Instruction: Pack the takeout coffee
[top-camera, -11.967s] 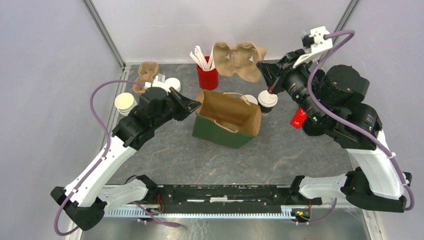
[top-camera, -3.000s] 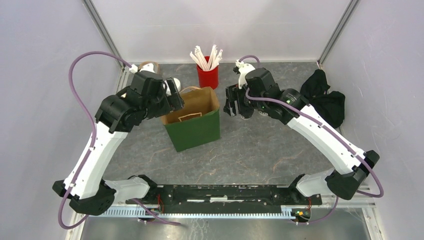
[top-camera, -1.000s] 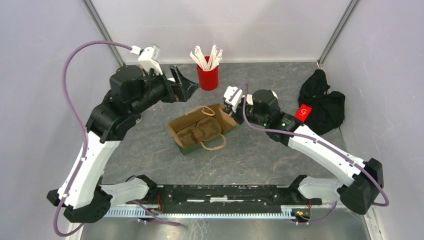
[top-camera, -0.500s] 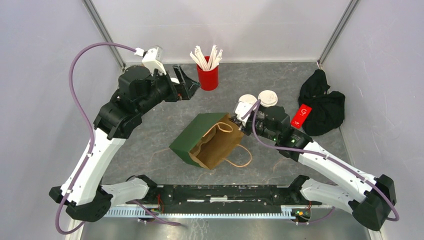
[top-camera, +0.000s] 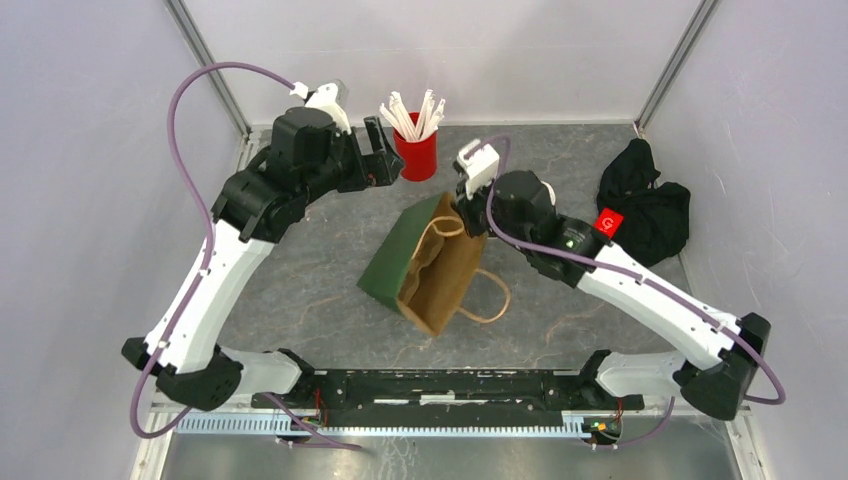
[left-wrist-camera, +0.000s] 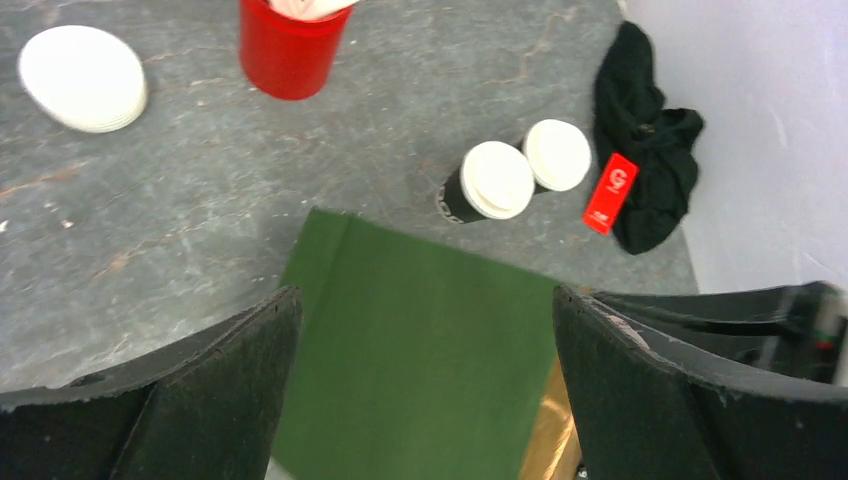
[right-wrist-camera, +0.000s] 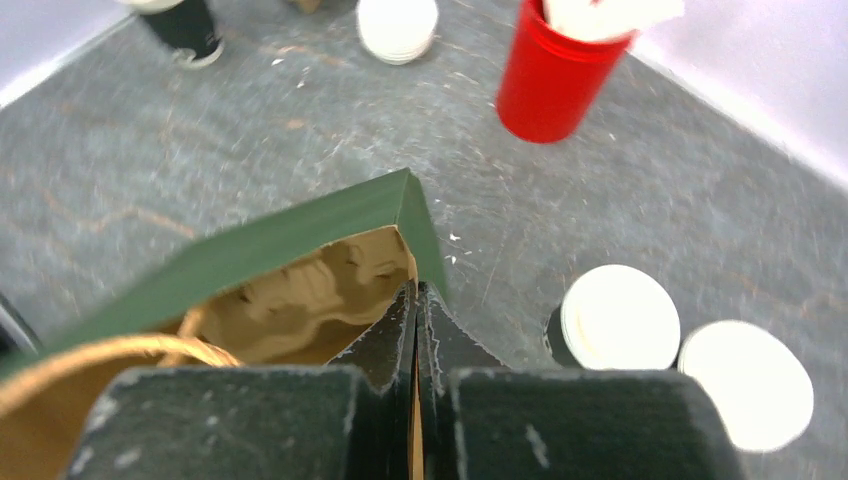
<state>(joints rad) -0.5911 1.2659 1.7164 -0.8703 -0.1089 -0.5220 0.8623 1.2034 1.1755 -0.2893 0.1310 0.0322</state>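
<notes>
Step in hand: preparing the bag (top-camera: 400, 262); by my judgement only the cup carrier is packed so far, as both cups (left-wrist-camera: 497, 180) stand outside it.
Cups: upright on the desk (top-camera: 300, 290), lids on, side by side, just right of the bag's far end; the right arm hides them from the top view.
Bag: tilted over with a green side up, its brown mouth facing near and right, one handle loop lying on the desk.
Right pincer (right-wrist-camera: 415, 305): fingers together, clamped on the bag's far rim at a corner.
Left pincer (left-wrist-camera: 425, 300): fingers wide apart, holding nothing, hanging just beyond the bag's green side, near the red holder (left-wrist-camera: 287, 50).
Other items: lid stack (left-wrist-camera: 82, 65) at far left; black cloth (left-wrist-camera: 645, 150) at far right.
Next move calls for: the bag to be stood upright with its mouth held open. The free left pincer appears best placed to fetch a cup, gripping the cup wall below the lid.
Risk: the thin rim may slip or tear, and a tipped cup could leak.
</notes>
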